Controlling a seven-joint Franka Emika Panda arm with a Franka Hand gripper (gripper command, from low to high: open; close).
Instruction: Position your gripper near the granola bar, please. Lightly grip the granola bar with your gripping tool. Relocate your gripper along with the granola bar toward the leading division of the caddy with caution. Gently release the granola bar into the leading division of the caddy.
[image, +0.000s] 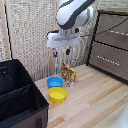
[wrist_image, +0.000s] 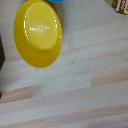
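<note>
Outside, pincer and caddy — wrist, a sliver of caddy

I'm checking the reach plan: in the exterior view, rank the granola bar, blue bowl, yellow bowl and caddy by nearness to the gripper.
1. Granola bar, just below the gripper.
2. Blue bowl, lower, toward that view's left.
3. Yellow bowl, nearer the camera.
4. Caddy, far left.

Cropped and unclear parts

The caddy ran off the exterior view's edge; the wrist view clipped the granola bar; its print was unreadable.
</note>
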